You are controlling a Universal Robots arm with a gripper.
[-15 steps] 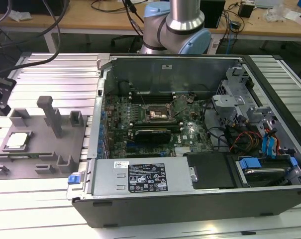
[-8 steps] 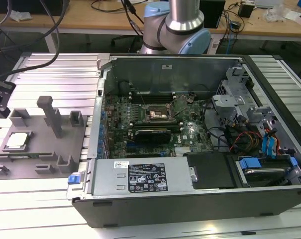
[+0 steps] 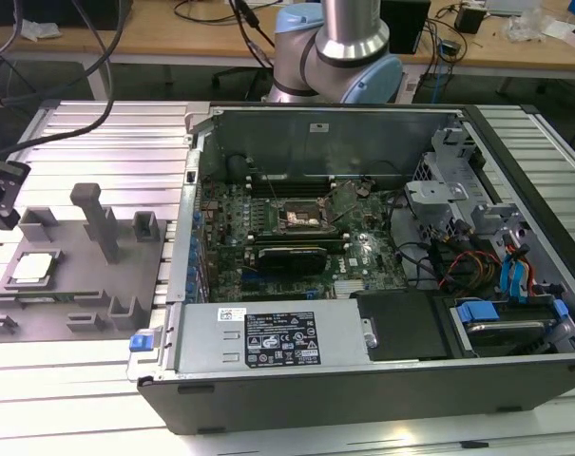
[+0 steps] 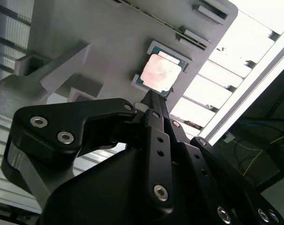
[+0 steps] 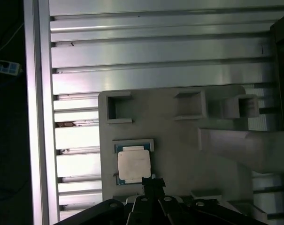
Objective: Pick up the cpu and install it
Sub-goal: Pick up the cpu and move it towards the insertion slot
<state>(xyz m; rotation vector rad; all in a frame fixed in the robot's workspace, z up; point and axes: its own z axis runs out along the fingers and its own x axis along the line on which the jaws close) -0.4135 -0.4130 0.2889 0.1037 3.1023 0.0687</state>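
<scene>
The cpu [image 3: 30,268] [image 4: 159,72] [image 5: 134,165], a thin square chip with a pale metal top and a darker rim, lay flat in a shallow recess of the grey fixture plate [image 3: 73,271] [image 5: 174,140]. The plate sat on the ribbed metal table [image 3: 106,123], to the exterior view's left of the open computer case [image 3: 363,380]. In both wrist views the gripper [image 4: 152,97] [image 5: 152,182] had its black fingers drawn together to a narrow tip holding nothing, just beside the chip's edge.

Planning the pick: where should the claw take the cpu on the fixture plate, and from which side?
Grip the cpu by two opposite edges, coming straight down from above. It lies flat, lid up, in a shallow seat on the grey fixture plate, so probably only its thin sides offer a hold.
</scene>
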